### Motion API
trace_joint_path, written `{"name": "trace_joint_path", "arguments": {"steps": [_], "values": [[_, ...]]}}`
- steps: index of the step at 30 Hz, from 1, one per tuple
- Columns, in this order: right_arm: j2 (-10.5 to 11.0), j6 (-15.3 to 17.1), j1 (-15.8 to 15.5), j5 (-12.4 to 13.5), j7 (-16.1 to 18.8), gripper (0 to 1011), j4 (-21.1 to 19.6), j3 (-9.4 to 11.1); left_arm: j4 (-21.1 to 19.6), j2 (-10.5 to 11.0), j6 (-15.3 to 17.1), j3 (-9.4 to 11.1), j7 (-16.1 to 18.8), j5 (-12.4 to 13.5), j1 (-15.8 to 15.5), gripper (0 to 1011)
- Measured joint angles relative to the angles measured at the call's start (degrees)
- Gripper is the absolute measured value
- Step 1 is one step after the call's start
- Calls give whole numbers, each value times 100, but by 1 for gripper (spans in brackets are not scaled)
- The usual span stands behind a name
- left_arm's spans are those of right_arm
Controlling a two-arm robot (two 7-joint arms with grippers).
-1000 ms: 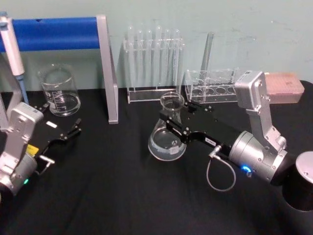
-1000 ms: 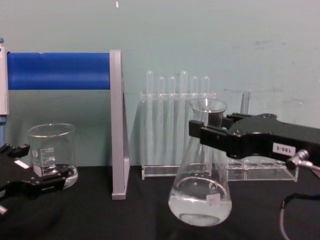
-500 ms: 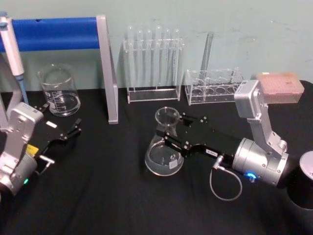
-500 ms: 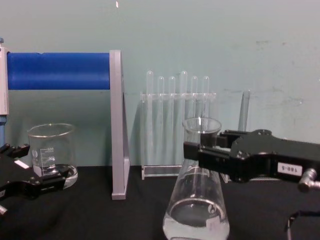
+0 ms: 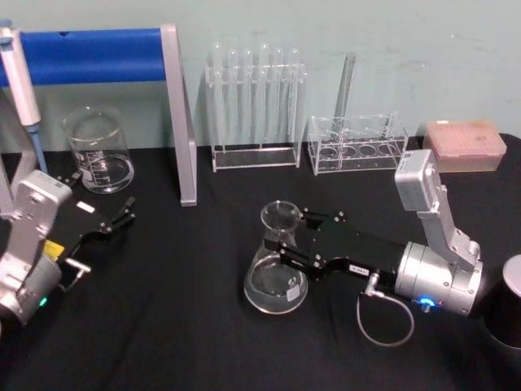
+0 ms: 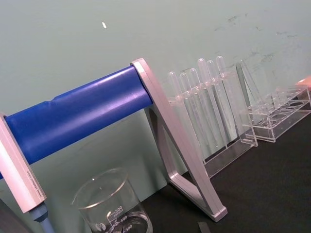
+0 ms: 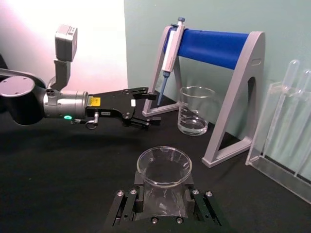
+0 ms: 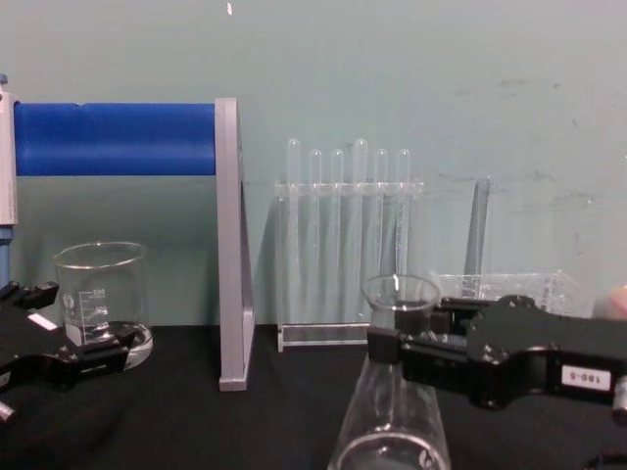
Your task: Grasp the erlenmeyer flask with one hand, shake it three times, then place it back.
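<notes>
Clear glass erlenmeyer flask (image 5: 273,281) upright mid-table, in front of test tube rack (image 5: 254,106). Right gripper (image 5: 286,244) clamped on flask neck. Base touching black cloth (image 5: 187,326): cannot tell. Left gripper (image 5: 116,221) parked far left near beaker (image 5: 99,151), fingers spread.

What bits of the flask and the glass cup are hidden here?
Chest view: the picture's edge cuts off the base of the erlenmeyer flask.
Right wrist view: the right gripper hides the flask's lower half.
Left wrist view: the picture's edge cuts off the base of the beaker.
Head view: the beaker's markings are too small to read.
</notes>
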Motion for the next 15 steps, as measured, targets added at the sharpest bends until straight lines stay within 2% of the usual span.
{"name": "trace_joint_path", "arguments": {"steps": [7,15], "values": [[31,-97,99,163,147,448,182,-112,0,0,0,0,0,0,0,1001],[77,-144,186,210,166,448,269,-236,0,0,0,0,0,0,0,1001]]}}
